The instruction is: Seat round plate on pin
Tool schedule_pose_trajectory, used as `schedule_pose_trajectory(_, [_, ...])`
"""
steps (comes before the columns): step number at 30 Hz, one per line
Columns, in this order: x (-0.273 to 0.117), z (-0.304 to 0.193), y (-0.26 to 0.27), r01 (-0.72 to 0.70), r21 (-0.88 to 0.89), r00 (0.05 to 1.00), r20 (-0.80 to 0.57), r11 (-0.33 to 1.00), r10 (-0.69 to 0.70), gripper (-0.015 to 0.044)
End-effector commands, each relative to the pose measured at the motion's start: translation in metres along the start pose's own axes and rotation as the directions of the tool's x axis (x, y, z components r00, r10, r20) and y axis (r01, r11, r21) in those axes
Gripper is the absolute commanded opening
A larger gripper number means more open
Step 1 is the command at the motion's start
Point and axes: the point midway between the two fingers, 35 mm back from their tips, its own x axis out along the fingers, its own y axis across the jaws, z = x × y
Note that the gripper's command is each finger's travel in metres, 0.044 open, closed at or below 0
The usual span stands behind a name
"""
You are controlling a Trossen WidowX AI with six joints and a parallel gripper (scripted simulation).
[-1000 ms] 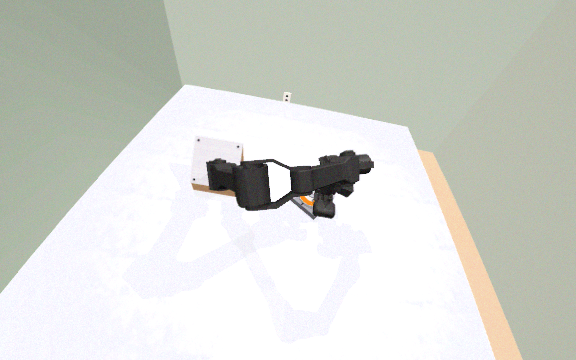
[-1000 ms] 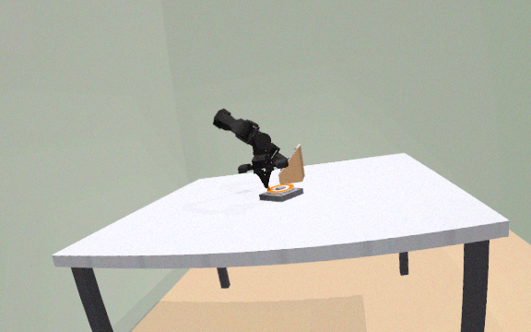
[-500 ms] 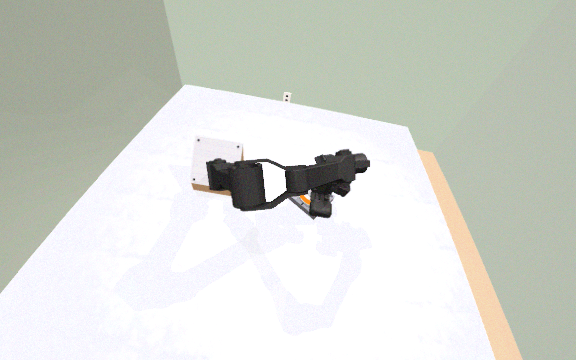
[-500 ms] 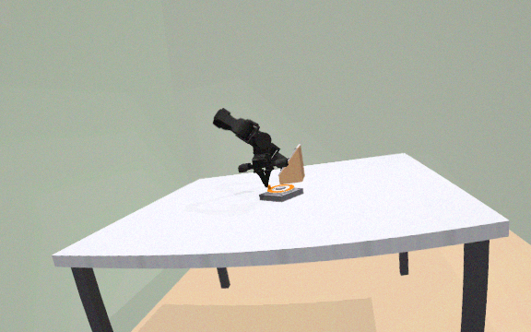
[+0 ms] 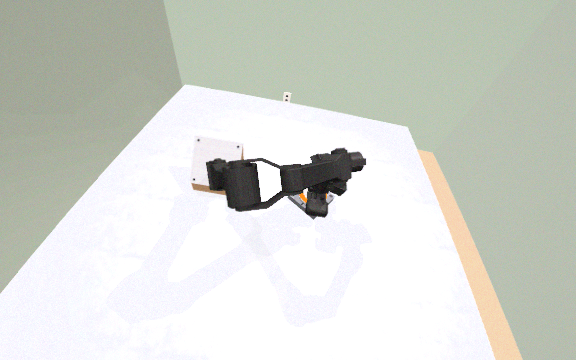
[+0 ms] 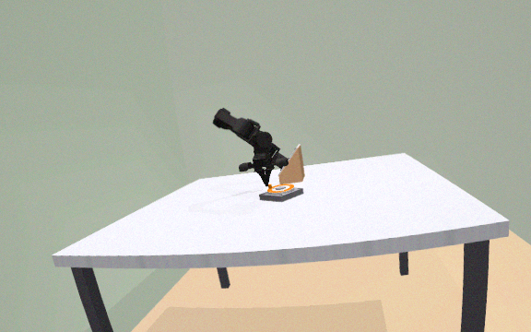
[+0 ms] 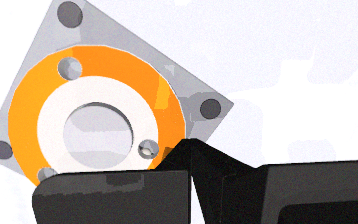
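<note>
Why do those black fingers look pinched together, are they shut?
Shut, holding nothing: the gripper fingertips meet in one point at the orange plate's rim.

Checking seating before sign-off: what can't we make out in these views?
- Wrist: the pincer, shut and empty, covers the round plate's lower rim; contact there is hidden.
- Wrist: no orange tab can be made out; whether the small hole holds the pin is too fine to tell.
- Top: the arm hides nearly all of the plate.
- Exterior: plate on base too small to judge flat or tilted.
</note>
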Motion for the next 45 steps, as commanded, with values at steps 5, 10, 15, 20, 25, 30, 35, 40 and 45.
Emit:
schedule_pose_trajectory(5, [0.003,-0.009,0.002,-0.002,-0.006,1.000,-0.014,1.000,0.002,0.0000])
schedule_pose_trajectory(10, [0.003,-0.012,0.003,-0.002,-0.006,1.000,-0.014,1.000,0.002,0.0000])
schedule_pose_trajectory(15, [0.003,-0.014,0.004,-0.002,-0.006,1.000,-0.015,1.000,0.002,0.0000])
schedule_pose_trajectory(20, [-0.017,-0.012,0.004,-0.004,-0.006,1.000,-0.015,1.000,0.004,0.0000])
schedule_pose_trajectory(25, [-0.040,-0.013,0.004,-0.004,-0.006,1.000,-0.015,1.000,0.004,0.0000])
schedule_pose_trajectory(30, [-0.032,-0.013,0.004,0.000,-0.013,1.000,-0.009,1.000,0.000,0.0000])
schedule_pose_trajectory(35, [-0.032,-0.013,0.004,0.000,-0.013,1.000,-0.009,1.000,0.000,0.0000])
schedule_pose_trajectory(40, [-0.032,-0.013,0.004,0.000,-0.013,1.000,-0.009,1.000,0.000,0.0000])
schedule_pose_trajectory(45, [-0.032,-0.013,0.004,0.000,-0.013,1.000,-0.009,1.000,0.000,0.0000])
